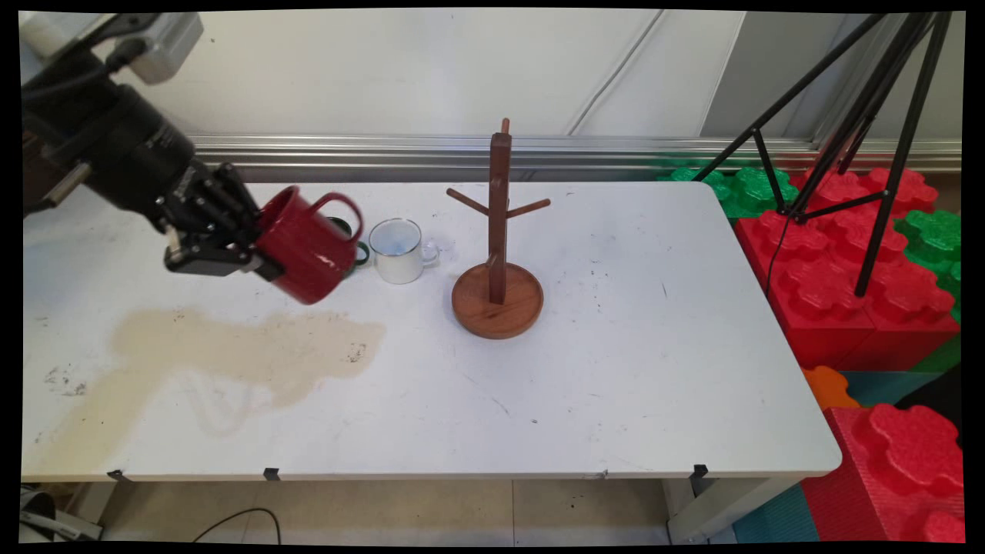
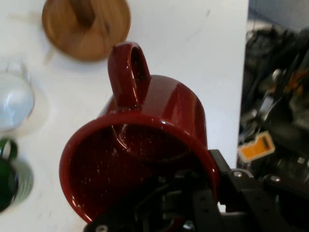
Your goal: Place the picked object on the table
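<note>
Jaws [image 1: 258,258] clamped on the red mug [image 1: 308,245] at its rim, one finger inside the mouth, one outside on the wall. Mug is off the tabletop [image 1: 616,369], tipped on its side: mouth faces back toward the wrist, base points toward 4 o'clock in the main view, handle at upper right. In the hand view [image 2: 193,208] the mug [image 2: 140,154] fills the centre, dark glazed interior visible, handle sticking up toward the stand's base.

Behind the held mug, partly hidden by it: a dark green mug [image 1: 355,248] standing on the tabletop. Just beside that, at 3 o'clock from the red mug, a white enamel mug [image 1: 397,250], upright, handle to the right. Further at 3 o'clock, apart from both: wooden mug tree [image 1: 499,254], round base, upright post with three pegs visible, all bare.

Large tan stain [image 1: 231,354] on the tabletop at 6 o'clock below the gripper. Red and green foam blocks [image 1: 846,261] and a black tripod [image 1: 869,123] off the tabletop's right edge.
</note>
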`<move>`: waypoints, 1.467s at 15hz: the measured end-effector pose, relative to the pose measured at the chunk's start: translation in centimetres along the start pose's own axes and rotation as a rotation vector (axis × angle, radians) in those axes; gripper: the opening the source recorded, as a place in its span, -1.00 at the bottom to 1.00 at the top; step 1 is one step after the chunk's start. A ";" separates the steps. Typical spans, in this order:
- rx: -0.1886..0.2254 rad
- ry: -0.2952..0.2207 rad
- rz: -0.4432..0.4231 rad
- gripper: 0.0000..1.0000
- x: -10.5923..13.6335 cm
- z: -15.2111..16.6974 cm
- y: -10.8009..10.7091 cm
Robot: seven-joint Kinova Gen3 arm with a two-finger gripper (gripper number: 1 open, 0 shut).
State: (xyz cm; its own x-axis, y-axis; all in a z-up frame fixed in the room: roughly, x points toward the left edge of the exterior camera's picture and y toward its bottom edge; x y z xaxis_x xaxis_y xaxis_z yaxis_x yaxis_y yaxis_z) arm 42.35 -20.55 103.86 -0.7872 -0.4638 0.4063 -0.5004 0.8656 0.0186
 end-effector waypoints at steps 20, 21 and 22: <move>0.129 -0.252 -0.019 -1.00 -1.6 10.4 -3.4; 0.132 -0.254 -0.022 -1.00 -1.2 11.2 -3.5; 0.137 -0.255 -0.027 -1.00 -0.9 12.0 -3.7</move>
State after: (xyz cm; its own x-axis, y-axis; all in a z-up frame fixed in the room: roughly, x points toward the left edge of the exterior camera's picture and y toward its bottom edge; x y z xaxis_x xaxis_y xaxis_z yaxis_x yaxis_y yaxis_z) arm 40.65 -25.61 92.47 -0.8295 -0.5338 0.1639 -0.5527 0.8269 -0.1041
